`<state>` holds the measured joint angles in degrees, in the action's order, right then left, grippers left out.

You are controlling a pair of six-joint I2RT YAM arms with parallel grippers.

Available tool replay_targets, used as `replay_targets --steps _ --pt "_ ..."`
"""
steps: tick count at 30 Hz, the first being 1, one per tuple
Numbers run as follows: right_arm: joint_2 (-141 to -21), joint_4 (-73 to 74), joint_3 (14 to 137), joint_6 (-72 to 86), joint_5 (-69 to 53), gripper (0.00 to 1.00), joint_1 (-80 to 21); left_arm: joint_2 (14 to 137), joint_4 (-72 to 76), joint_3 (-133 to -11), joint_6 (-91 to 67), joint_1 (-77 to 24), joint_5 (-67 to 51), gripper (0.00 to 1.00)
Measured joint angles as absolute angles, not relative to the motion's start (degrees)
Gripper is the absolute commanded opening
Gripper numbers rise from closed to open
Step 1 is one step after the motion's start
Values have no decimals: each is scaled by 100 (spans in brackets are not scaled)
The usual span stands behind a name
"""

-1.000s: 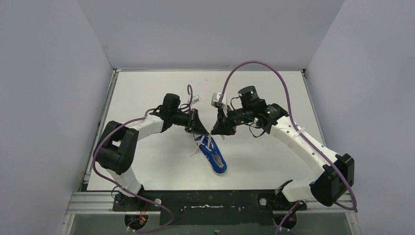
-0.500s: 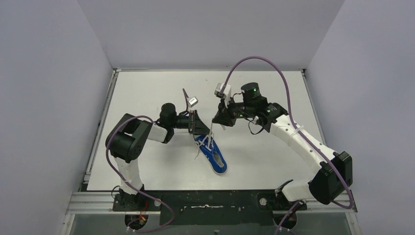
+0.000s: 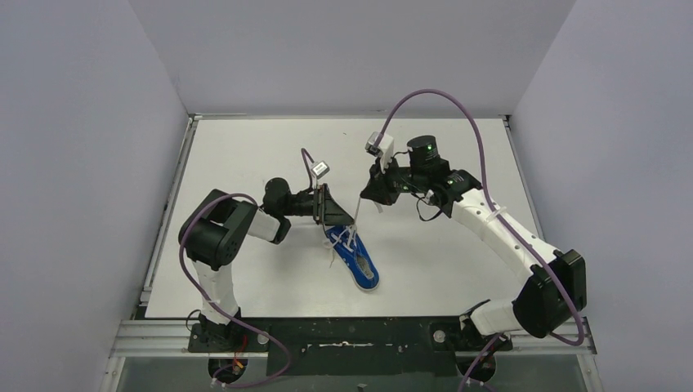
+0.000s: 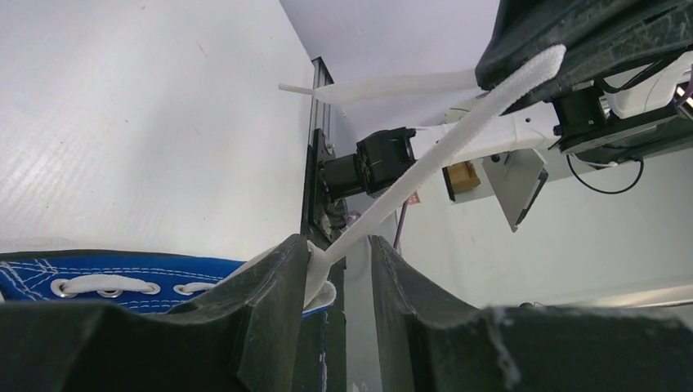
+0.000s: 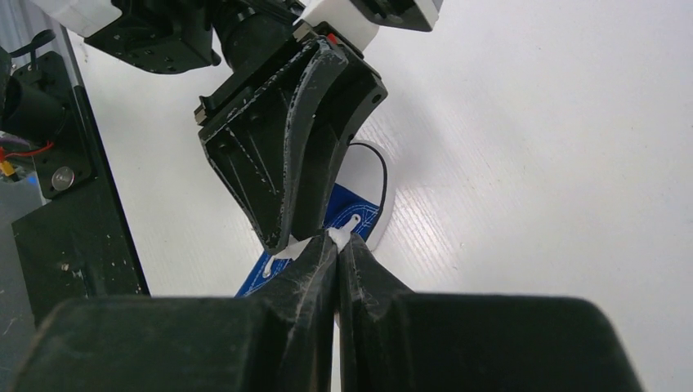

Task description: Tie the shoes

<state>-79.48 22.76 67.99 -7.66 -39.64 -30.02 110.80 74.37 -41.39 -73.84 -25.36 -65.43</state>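
Shoe [image 3: 357,263] is lying mid-desk on the desk [image 3: 237,155], running far-left to near-right. Its laced end is sitting just under the two hands.

Right hand [image 3: 360,201] is clamping fully closed on one white lace [image 3: 355,220] close to its tip. The lace is running taut and slanted from that hand down to the eyelets.

Left hand [image 4: 342,269] is standing part-way open, gripping nothing. The taut lace is passing through the gap between its fingers [image 4: 274,314] and brushing the left one. Its tips are hovering just above the shoe's far end.

Handling, as judged:
- The shoe is looking small and light. A hard pull on the lace is likely to drag or tip it, since nothing is pinning it down.
- The lace is flat, soft and limp, holding a line only while under tension. Let slack, it will probably flop onto the upper.
- The woven surface is likely slippery in a pad grip, so a pinch well back from the tip seems safer than one at the very end.
- The upper is looking soft and the white sole rim stiffer. The rim or side wall looks like the best place to steady the shoe.
- For the left hand, the best hold looks like the taut span low down, near the eyelets.
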Motion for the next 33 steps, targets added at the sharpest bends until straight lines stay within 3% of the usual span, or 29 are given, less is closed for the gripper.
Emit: replay_targets --steps 10,15,20,24,33 --pt "-8047 2062 6729 -521 -3881 0 -2954 11148 7443 -4062 -7303 -2646 -6534 34" --pt "-8114 1894 6729 -438 -3951 0 -2954 11087 6659 -4064 -6731 -2766 -6466 9" --pt "-8477 1520 6729 -97 -3979 0 -2945 10713 5793 -4064 -6180 -2692 -6425 0" --pt "-9070 768 6630 1020 -3861 0 -2932 10436 5236 -4066 -5819 -2633 -6403 0" --pt "-9411 -1212 5181 4088 -2998 0 -3004 10370 4939 -4066 -5653 -2633 -6283 0"
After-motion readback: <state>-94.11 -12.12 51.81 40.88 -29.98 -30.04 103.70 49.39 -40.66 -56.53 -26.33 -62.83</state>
